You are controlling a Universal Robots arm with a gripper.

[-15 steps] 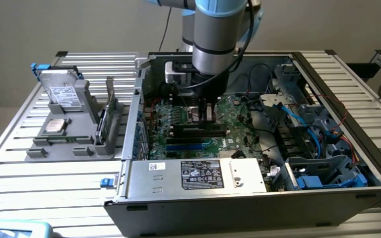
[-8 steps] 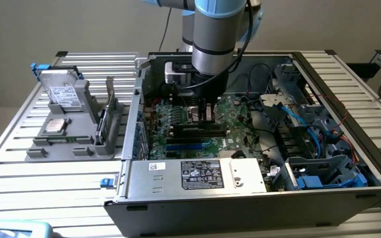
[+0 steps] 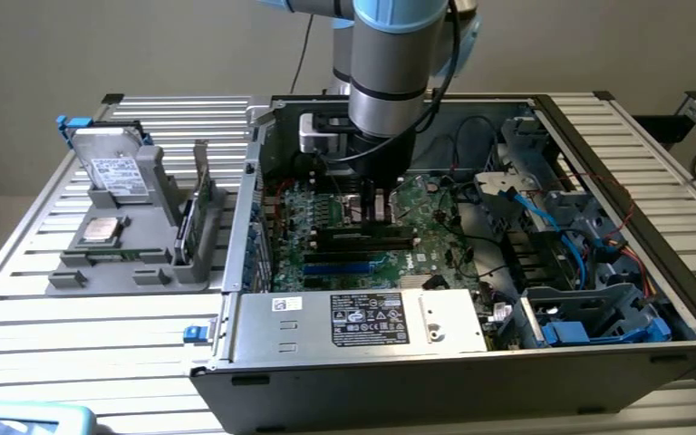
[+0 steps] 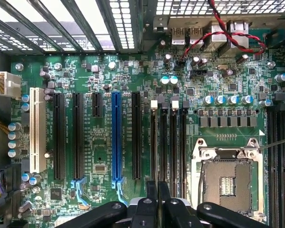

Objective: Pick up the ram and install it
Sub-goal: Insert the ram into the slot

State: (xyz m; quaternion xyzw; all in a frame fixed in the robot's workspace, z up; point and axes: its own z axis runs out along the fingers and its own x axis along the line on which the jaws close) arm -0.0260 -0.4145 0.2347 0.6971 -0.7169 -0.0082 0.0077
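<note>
One ram (image 4: pixel 157 192) was pinched edge-on between the nearly closed fingers (image 4: pixel 151 194).
It hung over the black memory slots (image 4: pixel 168 142) of the motherboard (image 4: pixel 99 190), with the gripper (image 3: pixel 380 207) lowered inside the open computer case (image 3: pixel 445 362).

Arm (image 3: pixel 387 82) inside open computer case (image 3: pixel 445 381)

Exterior cam: up high, far-ish, looks down into open black metal computer case (image 3: pixel 445 385). Wrist cam: close, facing flat green circuit board (image 4: pixel 97 152). Both see board.
</note>
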